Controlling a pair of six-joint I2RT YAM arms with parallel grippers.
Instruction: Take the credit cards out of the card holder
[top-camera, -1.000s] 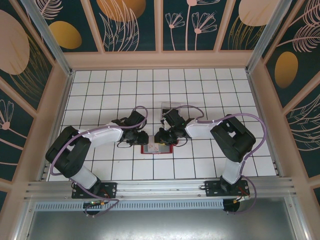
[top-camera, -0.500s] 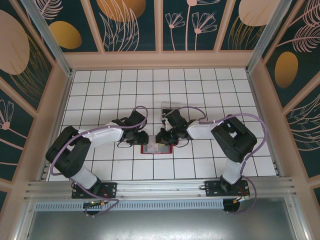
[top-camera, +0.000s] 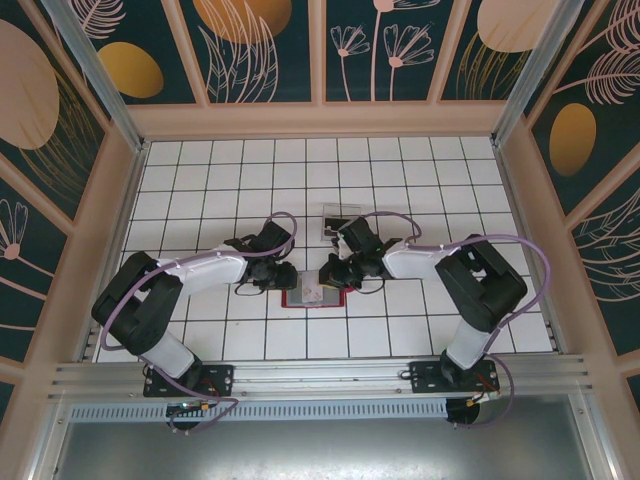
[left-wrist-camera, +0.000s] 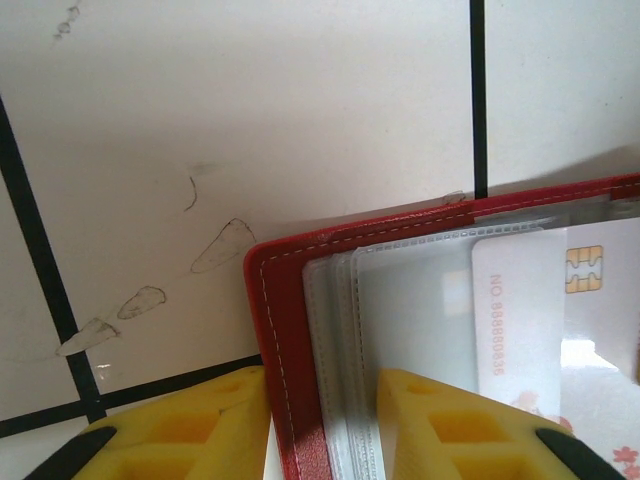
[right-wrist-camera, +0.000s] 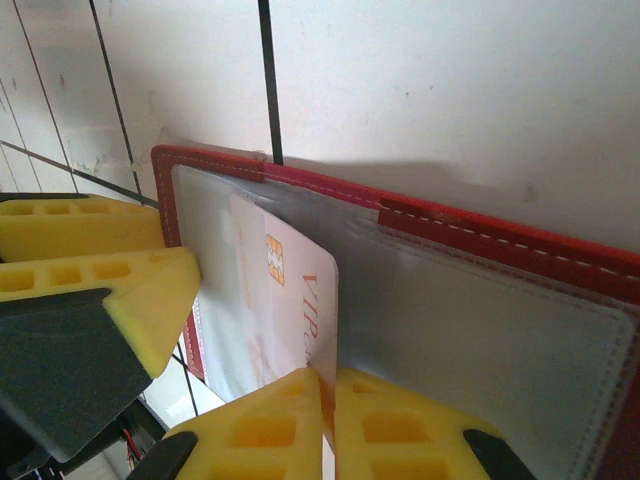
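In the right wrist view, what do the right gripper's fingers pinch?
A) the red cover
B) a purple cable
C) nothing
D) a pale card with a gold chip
D: the right gripper is shut on the edge of the pale card, while the left gripper stands part open over the card holder's edge.

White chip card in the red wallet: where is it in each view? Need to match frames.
Top external: white chip card is the pale patch inside the red folding card holder, centre table.
Left wrist: card at right edge, gold chip at its top.
Right wrist: card lower centre-left, pinched by the right tool.
Shared landmark: the holder's red rim.
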